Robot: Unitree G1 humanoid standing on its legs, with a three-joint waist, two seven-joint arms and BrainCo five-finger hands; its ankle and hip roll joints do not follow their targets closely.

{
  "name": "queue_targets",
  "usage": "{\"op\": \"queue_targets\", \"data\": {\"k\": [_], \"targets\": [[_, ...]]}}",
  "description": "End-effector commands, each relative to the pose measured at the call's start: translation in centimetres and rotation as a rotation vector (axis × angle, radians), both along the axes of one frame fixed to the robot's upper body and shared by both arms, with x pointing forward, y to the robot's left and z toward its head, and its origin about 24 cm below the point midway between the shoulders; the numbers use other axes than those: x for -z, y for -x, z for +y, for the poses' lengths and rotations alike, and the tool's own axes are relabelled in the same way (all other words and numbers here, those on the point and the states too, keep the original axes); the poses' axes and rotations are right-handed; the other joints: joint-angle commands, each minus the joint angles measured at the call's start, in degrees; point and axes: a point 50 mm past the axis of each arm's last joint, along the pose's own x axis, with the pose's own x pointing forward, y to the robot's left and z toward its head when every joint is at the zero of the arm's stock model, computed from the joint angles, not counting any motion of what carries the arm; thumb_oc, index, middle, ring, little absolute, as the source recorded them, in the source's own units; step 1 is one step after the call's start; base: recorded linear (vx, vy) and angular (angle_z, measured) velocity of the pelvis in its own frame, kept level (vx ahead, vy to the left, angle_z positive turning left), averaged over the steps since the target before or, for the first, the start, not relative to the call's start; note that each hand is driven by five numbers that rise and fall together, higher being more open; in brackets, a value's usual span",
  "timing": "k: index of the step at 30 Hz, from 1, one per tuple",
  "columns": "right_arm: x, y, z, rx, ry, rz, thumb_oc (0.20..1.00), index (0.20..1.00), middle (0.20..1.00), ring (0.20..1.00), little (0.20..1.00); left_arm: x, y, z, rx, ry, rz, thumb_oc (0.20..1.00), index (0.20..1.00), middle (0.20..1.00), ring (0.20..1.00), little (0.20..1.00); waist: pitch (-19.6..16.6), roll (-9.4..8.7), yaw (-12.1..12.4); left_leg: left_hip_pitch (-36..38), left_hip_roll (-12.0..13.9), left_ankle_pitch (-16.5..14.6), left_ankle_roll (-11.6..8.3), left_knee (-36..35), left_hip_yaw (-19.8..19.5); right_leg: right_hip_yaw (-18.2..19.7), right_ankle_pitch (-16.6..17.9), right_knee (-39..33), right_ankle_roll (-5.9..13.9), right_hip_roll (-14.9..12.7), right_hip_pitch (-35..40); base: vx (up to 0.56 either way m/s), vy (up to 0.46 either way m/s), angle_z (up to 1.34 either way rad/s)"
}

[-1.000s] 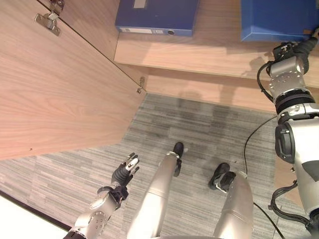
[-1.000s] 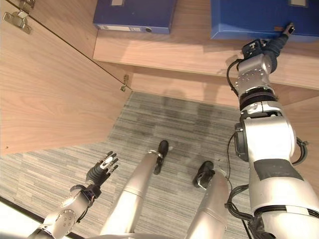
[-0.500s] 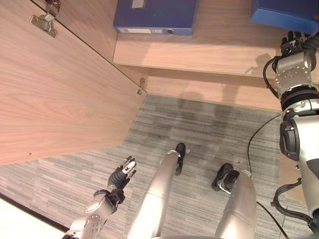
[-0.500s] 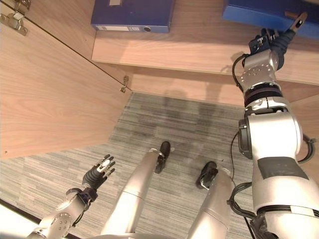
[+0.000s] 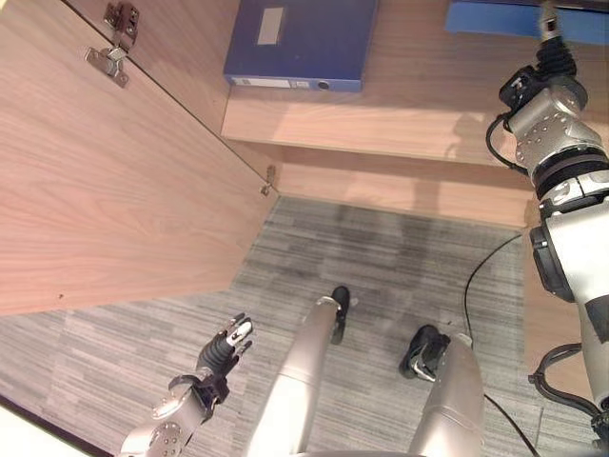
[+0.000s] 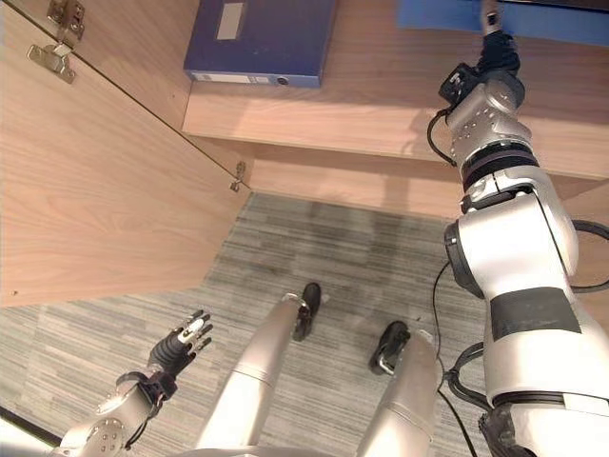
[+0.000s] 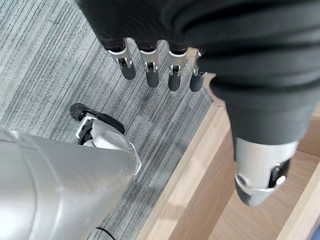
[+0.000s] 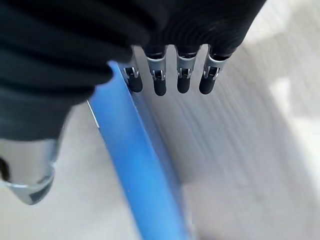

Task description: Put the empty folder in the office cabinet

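Right wrist view: right hand [image 8: 75, 55] at blue folder [image 8: 135, 165] on cabinet shelf [image 5: 400, 105], fingers [image 8: 160, 82] straight, spread.

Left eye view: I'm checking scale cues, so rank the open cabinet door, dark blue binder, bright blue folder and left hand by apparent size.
1. cabinet door
2. dark blue binder
3. bright blue folder, cut off by the frame, so unsure
4. left hand

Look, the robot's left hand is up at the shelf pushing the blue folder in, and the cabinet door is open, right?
Not quite: it is the right hand up at the shelf, its straight fingers against the blue folder, as the right wrist view shows. The left hand hangs low over the floor. The cabinet door is open.
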Motion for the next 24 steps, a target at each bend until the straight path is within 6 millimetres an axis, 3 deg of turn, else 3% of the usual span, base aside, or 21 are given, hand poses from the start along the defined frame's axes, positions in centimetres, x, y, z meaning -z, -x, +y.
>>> {"op": "queue_targets", "data": {"k": [1,14,16,24], "targets": [[-5.2,1.0,-0.3,0.011,0.285,-0.009,1.0,1.0,1.0,1.0,1.0,-0.9,0.5,3.3,0.005,-0.106,-0.005,1.0,1.0,1.0,1.0,1.0,1.06,-1.82,1.23,1.7,1.99,-5.98,2.23,-1.07,3.07,0.63,-0.99,-4.66,-2.78,1.81,2.51,0.0,0.0,0.0],[-2.0,2.3,-4.7,0.145,0.728,0.407,1.0,1.0,1.0,1.0,1.0,-0.2,1.9,3.9,0.073,-0.14,0.058,1.0,1.0,1.0,1.0,1.0,0.45,-1.61,0.98,1.73,1.67,-4.73,2.73,-3.36,2.84,0.17,-0.22,-5.81,-2.61,1.75,2.13,0.0,0.0,0.0],[-2.2,2.7,-5.5,0.185,0.796,0.447,1.0,1.0,1.0,1.0,1.0,-0.3,2.0,4.0,0.07,-0.141,0.052,1.0,1.0,1.0,1.0,1.0,0.44,-1.48,1.13,1.66,1.57,-4.62,2.78,-3.52,2.87,0.24,-0.24,-5.82,-2.63,1.63,2.08,0.0,0.0,0.0],[-4.4,3.0,-5.4,0.237,1.045,0.448,1.0,1.0,1.0,1.0,1.0,-0.6,1.9,4.5,0.051,-0.147,0.021,1.0,1.0,1.0,1.0,1.0,0.23,-0.99,1.15,0.95,1.49,-4.16,2.85,-3.72,3.1,0.49,-0.21,-5.77,-2.64,1.41,1.48,0.0,0.0,0.0]]}}
